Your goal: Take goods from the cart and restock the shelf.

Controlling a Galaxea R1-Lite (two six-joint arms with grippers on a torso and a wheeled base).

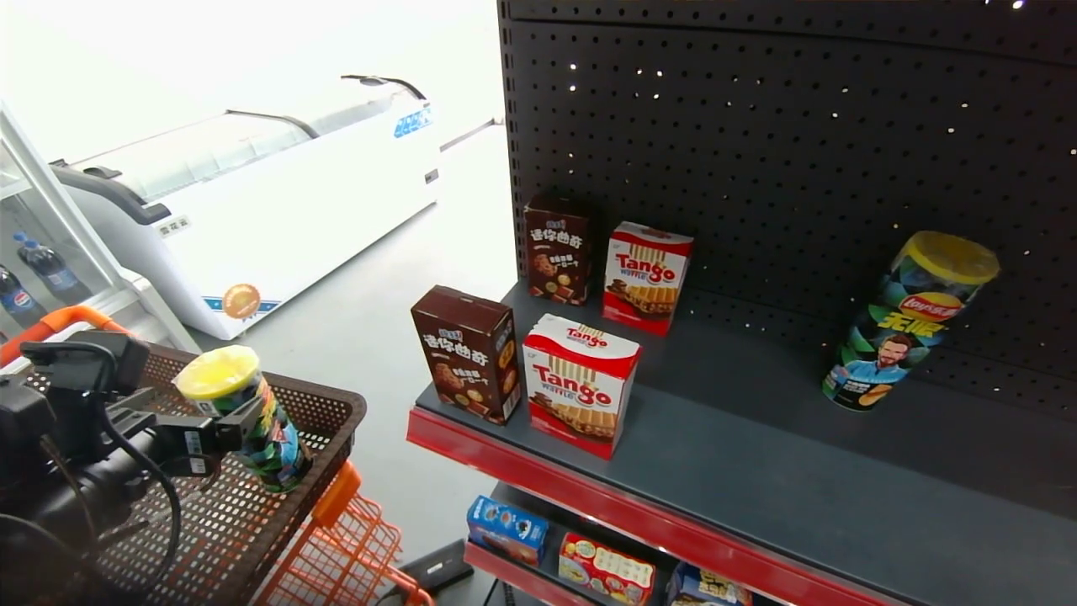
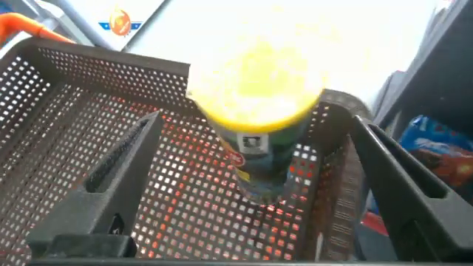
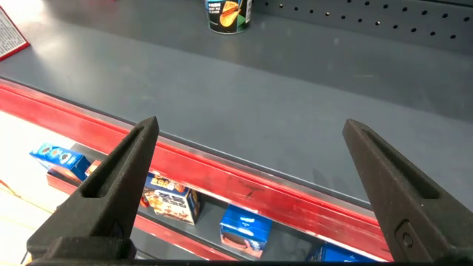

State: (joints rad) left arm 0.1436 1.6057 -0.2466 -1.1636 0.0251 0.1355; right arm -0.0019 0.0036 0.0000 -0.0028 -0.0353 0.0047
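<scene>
A chips can [image 1: 240, 417] with a yellow lid stands upright in the brown mesh cart basket [image 1: 332, 404]. My left gripper [image 1: 220, 427] is open, with one finger on each side of the can's upper part. In the left wrist view the can [image 2: 259, 140] sits between the spread fingers [image 2: 122, 174], and I cannot tell whether they touch it. A second chips can [image 1: 909, 324] stands at the back right of the dark shelf [image 1: 757, 471]. My right gripper [image 3: 251, 140] hangs open and empty over the shelf's red front edge [image 3: 244, 181], with that can [image 3: 228, 15] far ahead.
Two brown cookie boxes [image 1: 467, 353] and two red-and-white wafer boxes [image 1: 580, 383] stand on the shelf's left end. Bare shelf lies between them and the far can. Snack boxes [image 1: 513, 526] fill the lower shelf. A white chest freezer [image 1: 252, 202] stands behind the cart.
</scene>
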